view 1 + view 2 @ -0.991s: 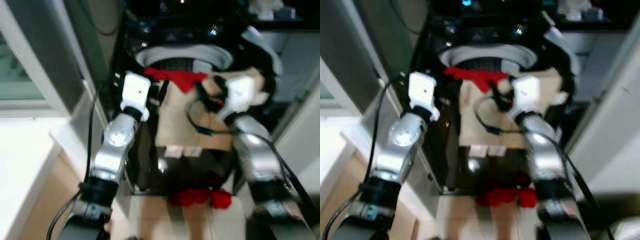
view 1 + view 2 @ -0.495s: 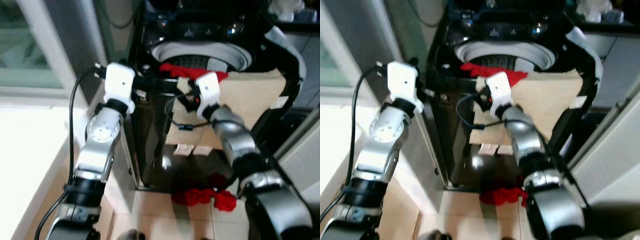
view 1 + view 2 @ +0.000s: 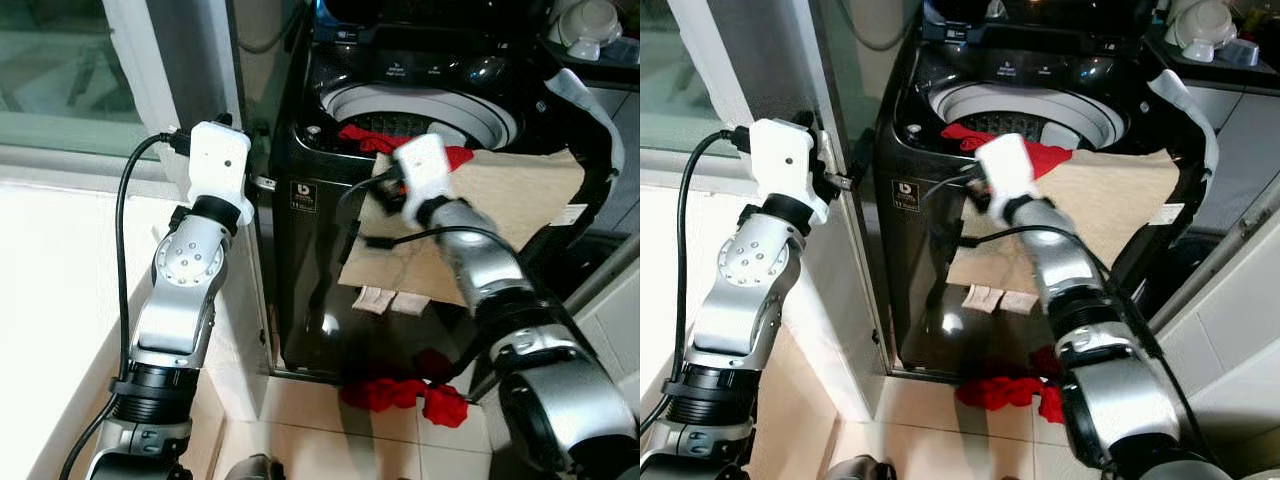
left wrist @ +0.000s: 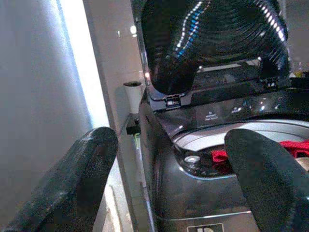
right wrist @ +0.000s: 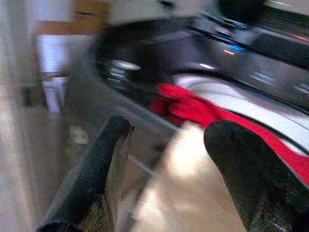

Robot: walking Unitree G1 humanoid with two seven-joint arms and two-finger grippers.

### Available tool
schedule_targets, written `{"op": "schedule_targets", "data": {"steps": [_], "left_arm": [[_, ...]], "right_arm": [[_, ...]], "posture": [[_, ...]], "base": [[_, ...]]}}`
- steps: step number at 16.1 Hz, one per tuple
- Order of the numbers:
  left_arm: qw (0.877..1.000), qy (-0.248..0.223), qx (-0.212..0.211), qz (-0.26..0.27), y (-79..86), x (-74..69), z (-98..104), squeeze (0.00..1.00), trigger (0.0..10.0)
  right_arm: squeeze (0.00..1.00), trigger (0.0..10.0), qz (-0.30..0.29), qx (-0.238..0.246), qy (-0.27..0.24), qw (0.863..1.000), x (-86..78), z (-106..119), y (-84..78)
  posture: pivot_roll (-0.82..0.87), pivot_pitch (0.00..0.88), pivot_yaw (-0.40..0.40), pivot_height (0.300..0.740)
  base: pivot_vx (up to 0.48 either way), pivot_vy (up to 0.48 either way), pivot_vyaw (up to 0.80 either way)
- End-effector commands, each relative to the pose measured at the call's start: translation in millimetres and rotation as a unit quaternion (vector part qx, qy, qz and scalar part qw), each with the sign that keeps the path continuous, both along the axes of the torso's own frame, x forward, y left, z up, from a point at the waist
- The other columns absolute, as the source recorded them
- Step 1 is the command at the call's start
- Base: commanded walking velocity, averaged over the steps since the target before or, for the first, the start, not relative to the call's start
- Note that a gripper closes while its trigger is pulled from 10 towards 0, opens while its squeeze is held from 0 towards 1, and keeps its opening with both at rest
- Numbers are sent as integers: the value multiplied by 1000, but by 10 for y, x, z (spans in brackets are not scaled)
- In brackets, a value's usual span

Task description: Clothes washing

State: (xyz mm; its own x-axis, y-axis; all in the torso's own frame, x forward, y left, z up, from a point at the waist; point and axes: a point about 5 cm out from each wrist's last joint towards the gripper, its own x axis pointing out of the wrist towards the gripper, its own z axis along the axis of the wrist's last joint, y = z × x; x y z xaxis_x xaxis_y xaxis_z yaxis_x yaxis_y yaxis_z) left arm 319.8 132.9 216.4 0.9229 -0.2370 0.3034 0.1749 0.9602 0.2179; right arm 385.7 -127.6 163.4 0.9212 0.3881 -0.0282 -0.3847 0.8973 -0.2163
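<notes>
1. Loading is only partly done, as I judge it: the washing machine [image 3: 420, 150] stands with its lid up, and nothing lies fully inside the drum that I can see.
2. Left tool [image 4: 178, 179] is held up beside the machine's left top corner, arm bent at the elbow, forearm raised; its fingers [image 4: 72, 179] are spread wide and carry nothing.
3. A red garment [image 3: 375, 138] hangs over the front rim of the drum, half in and half out.
4. A beige cloth [image 3: 500, 215] drapes from the rim down the machine's front.
5. Right tool [image 5: 169, 164] reaches across over the beige cloth, close to the red garment; the fingers stand apart, gripping nothing as far as the blurred wrist view shows.
6. More red clothing [image 3: 405, 393] lies on the floor at the machine's foot, left to be picked up.
</notes>
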Motion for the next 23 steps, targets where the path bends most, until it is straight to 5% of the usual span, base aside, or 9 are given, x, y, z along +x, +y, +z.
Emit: {"op": "schedule_targets", "data": {"steps": [1,6,9,14,17,20,23], "left_arm": [[1000,-3,2,4,-10,-19,28,0,10000],[1000,-2,7,2,-4,-61,48,0,10000],[1000,0,13,18,71,-114,48,0,10000],[999,-5,14,40,129,-152,74,0,10000],[999,-7,11,46,128,-144,78,0,10000],[999,-6,9,48,110,-138,65,0,10000],[999,-6,8,47,96,-126,62,0,10000]], "right_arm": [[376,10000,-31,4,17,999,26,-55,-66],[380,10000,-73,-1,73,995,46,-260,-44],[380,10000,-121,-62,65,989,110,-208,-155],[392,10000,-224,-179,-23,958,258,201,-398],[388,10000,-299,-227,-111,920,332,679,-617],[380,10000,-310,-197,-187,911,349,1032,-613],[376,10000,-270,-74,-178,943,328,950,-513]], "posture": [[14,0,-15,740],[46,0,-17,740],[92,0,-42,740],[126,0,-78,740],[125,0,-90,740],[109,0,-93,740],[87,0,-87,740]], "base": [[0,0,0],[0,0,0],[0,0,0],[0,0,0],[0,0,0],[0,0,0],[0,0,0]]}}
